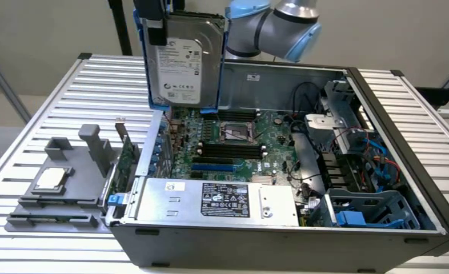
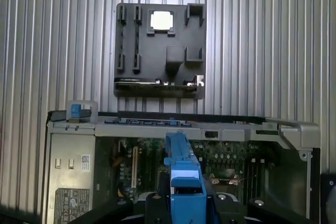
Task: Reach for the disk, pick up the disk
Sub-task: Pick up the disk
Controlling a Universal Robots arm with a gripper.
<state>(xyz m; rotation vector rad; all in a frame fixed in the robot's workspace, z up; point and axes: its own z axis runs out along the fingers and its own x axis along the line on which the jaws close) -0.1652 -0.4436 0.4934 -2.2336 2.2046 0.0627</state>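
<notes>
Nearest in the exterior view, the open dark grey metal computer case (image 1: 285, 242) lies on its side on the ribbed silver slatted table (image 1: 49, 240). Along the case's near edge sits the large silver box with a black label (image 1: 217, 200), and at the near right corner a blue-grey plastic drive cage (image 1: 369, 208) holds bright blue parts. Beyond these lies the green motherboard (image 1: 232, 145), with 4 black memory slots and a square processor socket; a bundle of red, blue and black cables (image 1: 377, 162) runs along the case's right side.

On the exterior view's left, just beside the case, a dark grey plastic fixture tray (image 1: 60, 197) rests on the table. It carries 1 small square silver chip (image 1: 51, 178) and 2 upright grey posts. The wrist view sees this tray (image 2: 160, 51) from above with the chip (image 2: 161, 20) in its recess.

Farther back and raised well above the case's far left part hangs the disk (image 1: 183, 65), a flat silver-grey metal hard drive with a white printed label and blue plastic side rails. It stands upright on edge, label facing the camera, clear of the motherboard. The black gripper (image 1: 154, 23) clamps the disk at its upper left edge, partly closed on it; in the wrist view, the gripper (image 2: 186, 203) frames a blue rail of the disk (image 2: 184, 174). Behind it stands the silver and pale blue robot arm (image 1: 281, 25).
</notes>
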